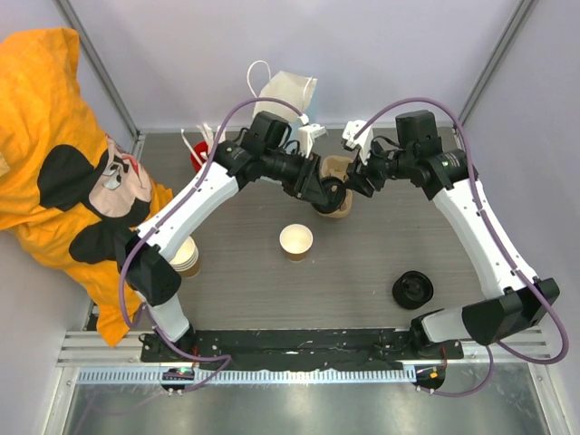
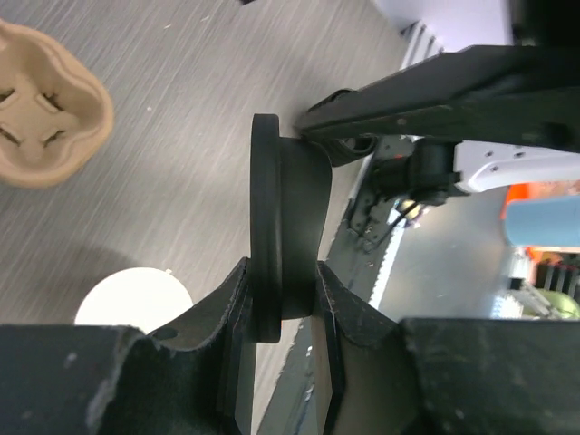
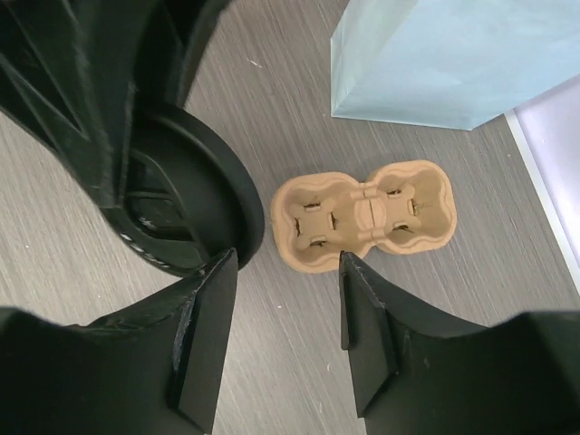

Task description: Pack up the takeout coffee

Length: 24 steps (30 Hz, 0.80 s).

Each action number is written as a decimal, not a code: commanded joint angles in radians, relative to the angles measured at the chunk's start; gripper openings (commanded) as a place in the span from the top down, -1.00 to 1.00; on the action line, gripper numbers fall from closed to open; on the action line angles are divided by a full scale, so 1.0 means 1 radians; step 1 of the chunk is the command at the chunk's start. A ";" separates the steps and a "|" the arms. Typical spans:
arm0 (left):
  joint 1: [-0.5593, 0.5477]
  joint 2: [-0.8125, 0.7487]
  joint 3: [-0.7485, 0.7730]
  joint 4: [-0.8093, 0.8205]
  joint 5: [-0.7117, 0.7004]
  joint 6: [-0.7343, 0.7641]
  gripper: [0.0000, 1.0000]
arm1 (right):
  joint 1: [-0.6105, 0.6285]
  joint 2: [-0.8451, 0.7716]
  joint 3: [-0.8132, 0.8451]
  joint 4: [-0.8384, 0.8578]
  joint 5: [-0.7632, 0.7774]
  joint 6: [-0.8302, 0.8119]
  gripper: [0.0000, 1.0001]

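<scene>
Black lid [image 1: 328,199] clamped on edge by the left gripper [image 1: 319,192]; open-topped paper cup [image 1: 296,241] stands on the table [image 1: 236,299].
From above, the lid is held over the cup carrier [image 1: 337,167], the right gripper [image 1: 356,181] just beside it, and the cup is set apart, nearer the bases. In the left wrist view, the lid is pinched between both fingers [image 2: 222,308], and its rim is touched by a finger of the right gripper. In the right wrist view, the right fingers [image 3: 204,317] are seen partly apart, nothing between them, the lid just outside one; the pale blue bag [image 3: 435,63] lies beyond the carrier.
</scene>
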 commanded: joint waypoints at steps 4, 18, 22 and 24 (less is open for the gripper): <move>0.022 -0.037 -0.028 0.143 0.082 -0.100 0.81 | 0.009 -0.003 0.046 -0.026 -0.079 -0.066 -0.08; 0.031 -0.017 -0.094 0.201 0.096 -0.162 0.79 | 0.044 -0.015 0.058 -0.074 -0.087 -0.103 0.04; 0.032 -0.011 -0.090 0.203 0.102 -0.171 0.77 | 0.056 -0.013 0.035 -0.042 -0.056 -0.089 0.08; 0.032 -0.011 -0.094 0.207 0.110 -0.180 0.76 | 0.058 -0.013 0.032 -0.020 -0.048 -0.074 0.09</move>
